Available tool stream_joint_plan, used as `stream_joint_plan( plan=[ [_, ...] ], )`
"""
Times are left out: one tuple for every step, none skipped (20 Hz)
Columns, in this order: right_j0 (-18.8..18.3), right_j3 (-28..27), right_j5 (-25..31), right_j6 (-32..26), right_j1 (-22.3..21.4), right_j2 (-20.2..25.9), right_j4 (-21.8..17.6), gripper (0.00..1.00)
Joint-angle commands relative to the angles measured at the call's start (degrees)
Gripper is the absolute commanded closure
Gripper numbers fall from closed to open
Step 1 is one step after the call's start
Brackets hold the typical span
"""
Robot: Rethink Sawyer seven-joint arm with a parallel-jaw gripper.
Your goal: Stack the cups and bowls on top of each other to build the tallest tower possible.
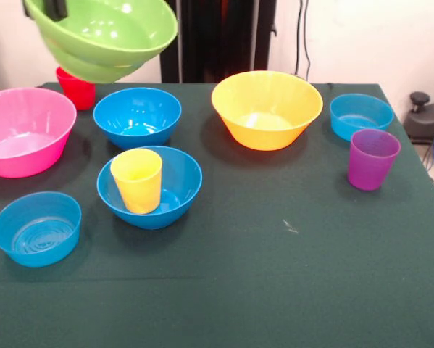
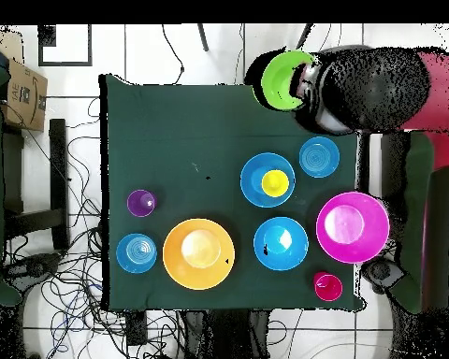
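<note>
- Table (image 1: 274, 275): dark green cloth on which every piece but one rests.
- Arm (image 2: 378, 89): seen from overhead as a black and red bulk past the table's edge, meeting the green bowl's rim.
- Pink bowl (image 1: 24, 130): mouth up on the cloth, below the fingers and a little to their picture-left in the front view.
- Orange bowl (image 1: 266, 109): mouth up, well apart from the fingers, toward picture-right.
- Green bowl (image 1: 104, 36): off the table and tilted, its mouth tipped toward the front camera, with its rim at the fingers.
- Gripper (image 1: 53, 11): only a dark finger (image 1: 55, 9) shows, at the top edge, lying over the inner side of the green bowl's rim. The fingers are closed on that rim and carry the bowl.
- Empty blue bowl (image 1: 137, 116): on the cloth below the fingers, well beyond the raised green bowl and just beside the pink bowl.
- Tower (image 1: 177, 185): a blue bowl with the yellow cup inside it, lower in the front view than the empty blue bowl, well below the fingers.
- Near pale bowl (image 1: 37, 228): shallow, light blue, the piece lowest in the front view beneath the fingers.
- Far pale bowl (image 1: 361, 116): light blue, farthest across the table from the fingers, beyond the orange bowl.
- Yellow cup (image 1: 137, 180): wider end up, leaning slightly, against the blue bowl's inner wall on the side nearer the fingers.
- Purple cup (image 1: 372, 159): mouth up, near the far pale bowl, well apart from the fingers.
- Red cup (image 1: 77, 88): far behind the held green bowl, partly hidden by it, well apart from the fingers.
</note>
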Motion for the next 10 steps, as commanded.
stream_joint_plan(
  plan=[
    [1.23,10.70,-1.03,-3.16,-1.30,-3.32,-0.34,1.00],
    [1.31,10.90,-1.14,-2.94,-1.43,-3.33,-0.39,1.00],
    [1.46,11.08,-1.26,-2.66,-1.57,-3.37,-0.51,1.00],
    [1.59,11.34,-1.65,-2.20,-1.62,-3.45,-0.63,1.00],
    [1.72,11.47,-1.80,-1.86,-1.71,-3.56,-0.74,1.00],
    [1.80,11.64,-2.04,-1.50,-1.72,-3.65,-0.80,1.00],
    [1.78,11.87,-2.29,-1.36,-1.76,-3.67,-0.84,1.00],
    [1.72,11.97,-2.52,-1.16,-1.66,-3.72,-0.81,1.00],
    [1.56,12.03,-2.72,-1.42,-1.52,-3.64,-0.87,1.00],
    [1.43,11.82,-2.69,-1.78,-1.25,-3.61,-0.95,1.00]
  ],
)
